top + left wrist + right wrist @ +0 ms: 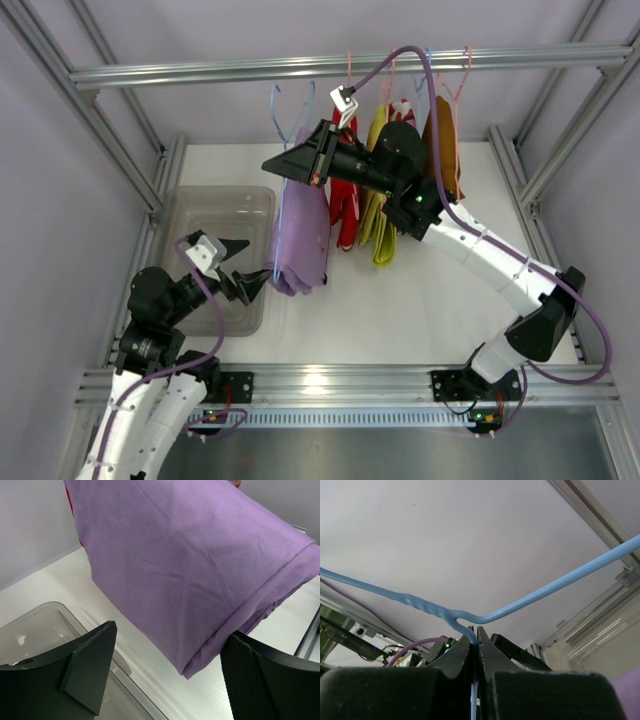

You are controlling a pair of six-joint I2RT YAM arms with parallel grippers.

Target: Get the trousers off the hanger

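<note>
Lilac trousers (298, 240) draped on blue hanger (530, 600).
Right claw (474, 636) clamped on hanger wire; left claw (170, 640) spread wide, beside trousers' fold.

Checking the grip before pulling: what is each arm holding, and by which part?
Right gripper: shut on the blue hanger, on the wire just beside its twisted neck. Left gripper: jaws open, holding nothing.

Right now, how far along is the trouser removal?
Nothing is off yet. In hand: the right hand is shut on the blue hanger, and the open left hand faces the lilac trousers at their lower fold. Left: the red trousers and yellow-green trousers hang on theirs.
</note>
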